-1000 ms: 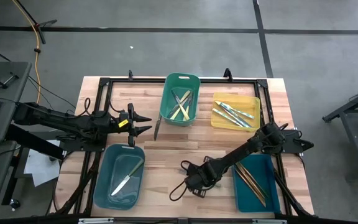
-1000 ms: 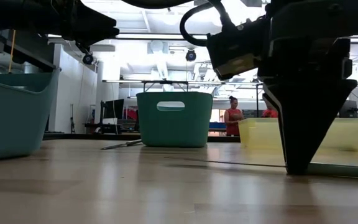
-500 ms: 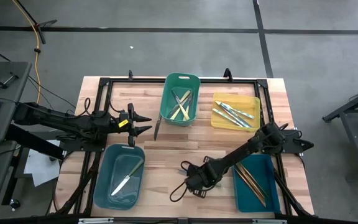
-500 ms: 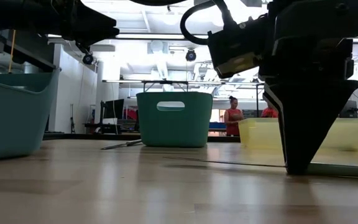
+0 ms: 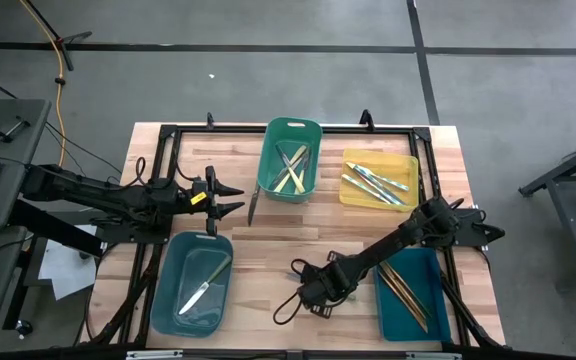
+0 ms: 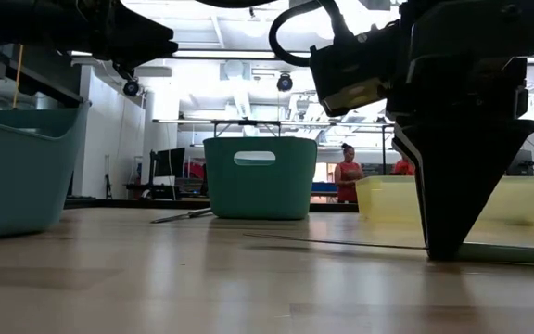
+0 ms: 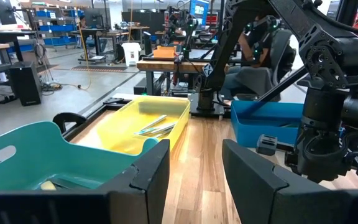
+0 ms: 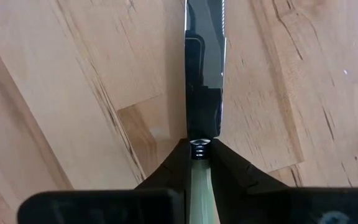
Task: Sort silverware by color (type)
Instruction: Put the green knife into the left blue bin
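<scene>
Down, right end effector (image 8: 199,163) pinches a glossy flat knife (image 8: 204,74).

A butcher-block table (image 5: 268,262) carries four plastic bins inside a black frame (image 5: 168,131). The green bin (image 5: 291,135) stands at the far middle, the yellow bin (image 5: 411,200) just to its right. Near the front sit a grey-blue bin (image 5: 166,283) on the left and a deep teal bin (image 5: 393,315) on the right. Beyond the table, a person in a red top (image 6: 348,174) stands in the workshop
</scene>
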{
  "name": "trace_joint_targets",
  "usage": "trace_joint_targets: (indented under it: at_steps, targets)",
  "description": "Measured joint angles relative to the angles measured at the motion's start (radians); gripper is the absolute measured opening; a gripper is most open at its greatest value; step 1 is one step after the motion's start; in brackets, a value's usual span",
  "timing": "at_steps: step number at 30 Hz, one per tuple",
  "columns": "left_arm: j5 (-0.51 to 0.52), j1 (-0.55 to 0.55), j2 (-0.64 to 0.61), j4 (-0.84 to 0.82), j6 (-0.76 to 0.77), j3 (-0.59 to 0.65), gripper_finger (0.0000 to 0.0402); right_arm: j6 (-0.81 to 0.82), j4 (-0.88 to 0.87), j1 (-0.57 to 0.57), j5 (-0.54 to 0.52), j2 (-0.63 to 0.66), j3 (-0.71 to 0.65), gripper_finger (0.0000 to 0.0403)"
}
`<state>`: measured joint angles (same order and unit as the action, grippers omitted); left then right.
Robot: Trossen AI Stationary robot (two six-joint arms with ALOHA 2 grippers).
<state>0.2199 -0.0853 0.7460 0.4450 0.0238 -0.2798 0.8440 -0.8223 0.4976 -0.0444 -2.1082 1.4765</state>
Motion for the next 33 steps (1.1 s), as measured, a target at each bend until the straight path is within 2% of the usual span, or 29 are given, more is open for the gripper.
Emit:
trace_joint_targets:
  at_steps: [21,33]
  targets:
    - [0.000,0.000,0.000,0.000,0.000,0.000,0.0140,0.000,-0.013,-0.007,0.003,0.009,0.004,0.0030]
    - [0.000,0.000,0.000,0.000,0.000,0.000,0.0140,-0.015,-0.053,-0.021,-0.035,0.081,0.004,0.0034]
